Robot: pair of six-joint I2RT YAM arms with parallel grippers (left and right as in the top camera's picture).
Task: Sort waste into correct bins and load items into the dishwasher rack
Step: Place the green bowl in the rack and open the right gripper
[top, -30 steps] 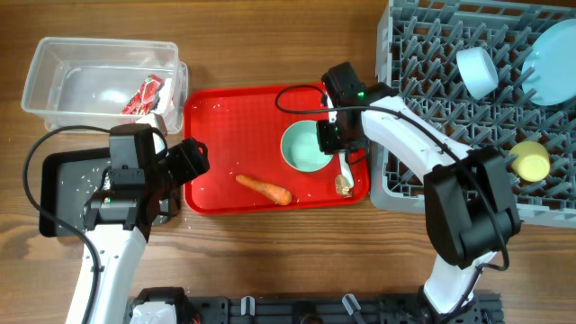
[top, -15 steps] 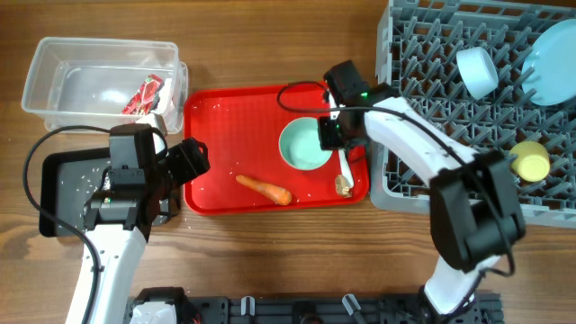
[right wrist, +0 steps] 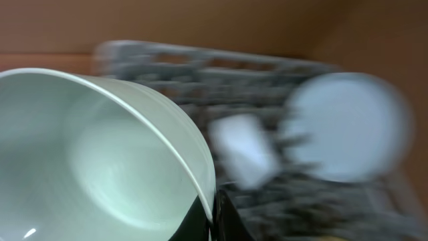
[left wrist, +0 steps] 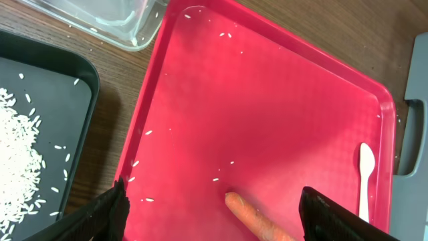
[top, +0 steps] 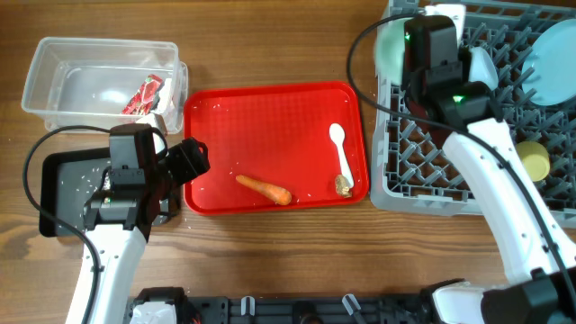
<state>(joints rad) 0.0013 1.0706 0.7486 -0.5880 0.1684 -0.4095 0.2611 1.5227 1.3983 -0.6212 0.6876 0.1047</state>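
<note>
The right gripper (top: 407, 56), clamped on the rim of the pale green bowl (top: 388, 49), holds it tipped on edge over the dishwasher rack (top: 405, 166) at its far left corner, bare pegs lying rightward before the white-blue bowl (top: 477, 70).

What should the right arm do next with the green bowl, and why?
Probably lower the pale green bowl onto free pegs of the dishwasher rack. The right pincer holds it by the rim at the rack's far left corner, beside the white-blue bowl, seemingly not yet seated.
</note>
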